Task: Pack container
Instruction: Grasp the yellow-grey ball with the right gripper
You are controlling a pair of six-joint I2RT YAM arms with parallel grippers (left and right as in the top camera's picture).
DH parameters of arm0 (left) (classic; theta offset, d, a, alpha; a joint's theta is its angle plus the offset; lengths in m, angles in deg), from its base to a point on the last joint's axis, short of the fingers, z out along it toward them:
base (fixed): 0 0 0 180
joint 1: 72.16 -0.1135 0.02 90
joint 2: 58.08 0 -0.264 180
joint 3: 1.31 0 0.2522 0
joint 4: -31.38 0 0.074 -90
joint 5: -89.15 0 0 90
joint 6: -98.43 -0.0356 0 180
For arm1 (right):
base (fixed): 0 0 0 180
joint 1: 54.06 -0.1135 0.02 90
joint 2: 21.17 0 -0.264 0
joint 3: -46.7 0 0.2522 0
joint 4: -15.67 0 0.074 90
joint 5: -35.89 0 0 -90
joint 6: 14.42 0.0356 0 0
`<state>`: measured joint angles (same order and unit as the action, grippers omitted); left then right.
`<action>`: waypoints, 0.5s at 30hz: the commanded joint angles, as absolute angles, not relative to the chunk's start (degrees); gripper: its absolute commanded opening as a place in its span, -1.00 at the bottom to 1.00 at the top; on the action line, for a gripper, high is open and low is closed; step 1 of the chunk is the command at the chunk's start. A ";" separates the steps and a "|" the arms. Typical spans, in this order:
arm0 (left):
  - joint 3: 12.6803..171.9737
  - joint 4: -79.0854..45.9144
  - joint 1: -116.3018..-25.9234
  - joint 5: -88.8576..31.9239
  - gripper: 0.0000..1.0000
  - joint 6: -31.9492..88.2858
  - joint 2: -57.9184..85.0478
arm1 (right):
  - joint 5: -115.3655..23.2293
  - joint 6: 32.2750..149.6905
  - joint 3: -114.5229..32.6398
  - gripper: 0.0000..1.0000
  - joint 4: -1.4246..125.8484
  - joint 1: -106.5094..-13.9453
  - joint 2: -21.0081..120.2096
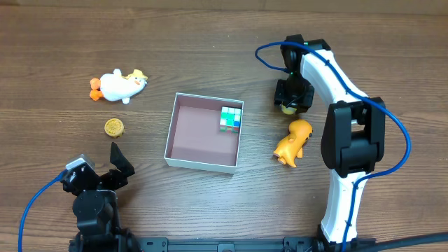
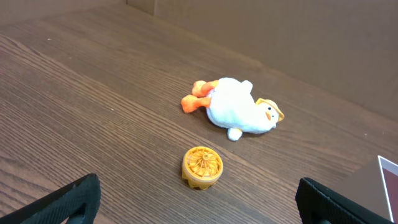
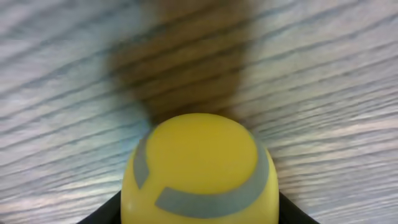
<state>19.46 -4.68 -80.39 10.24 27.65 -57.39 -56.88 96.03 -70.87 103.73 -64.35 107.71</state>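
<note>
The container [image 1: 183, 158], a shallow square white-walled box with a mauve inside, sits mid-table and holds a small coloured cube toy [image 1: 230, 118] in its far right corner. My right gripper [image 1: 290, 100] is to the right of the container, shut on a yellow ball-like toy with grey stripes [image 3: 199, 171] just above the wood. My left gripper [image 1: 105, 171] is open and empty near the front left; its fingers frame a small orange wheel-shaped toy [image 2: 202, 166]. A white plush duck [image 2: 239, 111] lies beyond it. An orange toy animal [image 1: 293, 142] lies right of the container.
The duck [image 1: 119, 86] and the orange wheel toy [image 1: 114, 127] lie left of the container. The right arm's white links and blue cable [image 1: 350, 140] stretch along the right side. The container's corner [image 2: 388, 180] shows at the left wrist view's right edge.
</note>
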 commanded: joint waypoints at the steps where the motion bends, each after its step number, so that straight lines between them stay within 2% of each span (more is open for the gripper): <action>1: 18.98 -4.42 -80.22 9.61 1.00 26.43 -57.61 | -56.94 94.94 -77.26 -0.09 105.26 -64.59 107.10; 15: 18.98 -4.42 -80.22 9.61 1.00 26.43 -57.61 | -56.72 90.31 -96.32 -0.06 117.30 -68.41 107.10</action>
